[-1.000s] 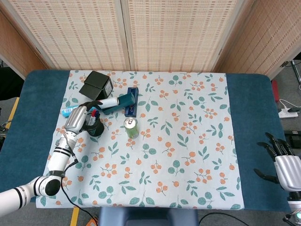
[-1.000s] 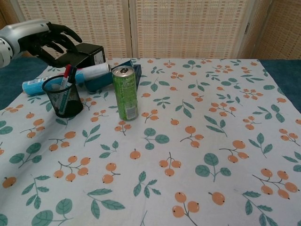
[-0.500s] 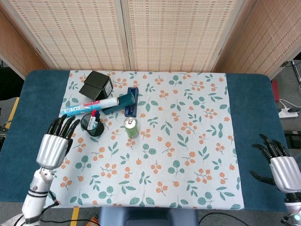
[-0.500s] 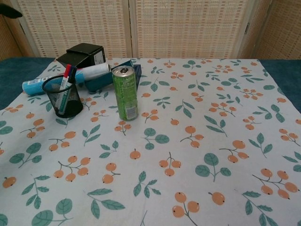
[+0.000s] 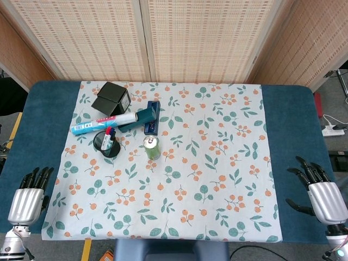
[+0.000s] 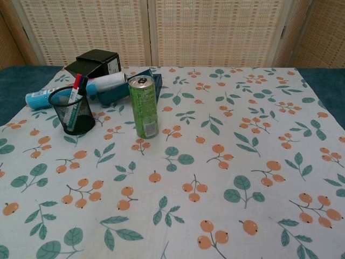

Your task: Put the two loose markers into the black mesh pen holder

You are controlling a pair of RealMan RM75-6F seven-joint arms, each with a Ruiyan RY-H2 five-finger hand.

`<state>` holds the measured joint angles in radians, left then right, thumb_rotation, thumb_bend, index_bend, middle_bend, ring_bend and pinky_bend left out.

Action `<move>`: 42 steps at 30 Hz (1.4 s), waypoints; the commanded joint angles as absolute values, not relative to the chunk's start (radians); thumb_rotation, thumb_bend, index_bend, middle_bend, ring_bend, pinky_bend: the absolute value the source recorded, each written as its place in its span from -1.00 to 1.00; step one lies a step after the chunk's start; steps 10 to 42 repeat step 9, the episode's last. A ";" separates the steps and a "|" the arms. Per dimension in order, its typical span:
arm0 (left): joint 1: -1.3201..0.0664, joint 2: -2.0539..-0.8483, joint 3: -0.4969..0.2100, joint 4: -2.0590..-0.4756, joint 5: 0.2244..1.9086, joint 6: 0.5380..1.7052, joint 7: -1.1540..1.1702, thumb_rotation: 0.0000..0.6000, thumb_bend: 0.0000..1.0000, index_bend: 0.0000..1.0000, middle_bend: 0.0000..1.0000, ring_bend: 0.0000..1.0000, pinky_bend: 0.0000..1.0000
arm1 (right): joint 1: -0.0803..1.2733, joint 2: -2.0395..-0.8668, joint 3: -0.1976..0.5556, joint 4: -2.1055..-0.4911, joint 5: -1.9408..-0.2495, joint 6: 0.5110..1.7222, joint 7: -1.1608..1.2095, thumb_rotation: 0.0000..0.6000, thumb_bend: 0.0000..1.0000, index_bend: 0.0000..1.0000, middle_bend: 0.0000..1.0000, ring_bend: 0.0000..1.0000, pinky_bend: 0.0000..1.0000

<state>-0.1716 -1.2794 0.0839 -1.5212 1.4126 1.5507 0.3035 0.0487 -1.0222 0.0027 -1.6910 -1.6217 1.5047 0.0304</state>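
Both hands, left hand (image 5: 26,202) at 8 o'clock and right hand (image 5: 322,198) at 4 o'clock, rest fingers-apart and empty off the cloth, since both markers (image 6: 76,97) stand in the pen holder (image 6: 71,111) at 10 o'clock.

Markers (image 5: 109,138) inside mesh pen holder (image 5: 105,144)
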 commanded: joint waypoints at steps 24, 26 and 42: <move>-0.161 -1.285 0.050 -1.501 1.403 1.501 0.291 1.00 -0.30 -0.88 -0.86 -0.93 -0.71 | 0.060 -1.029 0.005 -1.688 -1.603 1.477 0.018 1.00 -0.89 -0.50 -0.93 -0.64 -0.76; -0.161 -1.285 0.050 -1.501 1.403 1.501 0.291 1.00 -0.30 -0.88 -0.86 -0.93 -0.71 | 0.060 -1.029 0.005 -1.688 -1.603 1.477 0.018 1.00 -0.89 -0.50 -0.93 -0.64 -0.76; -0.161 -1.285 0.050 -1.501 1.403 1.501 0.291 1.00 -0.30 -0.88 -0.86 -0.93 -0.71 | 0.060 -1.029 0.005 -1.688 -1.603 1.477 0.018 1.00 -0.89 -0.50 -0.93 -0.64 -0.76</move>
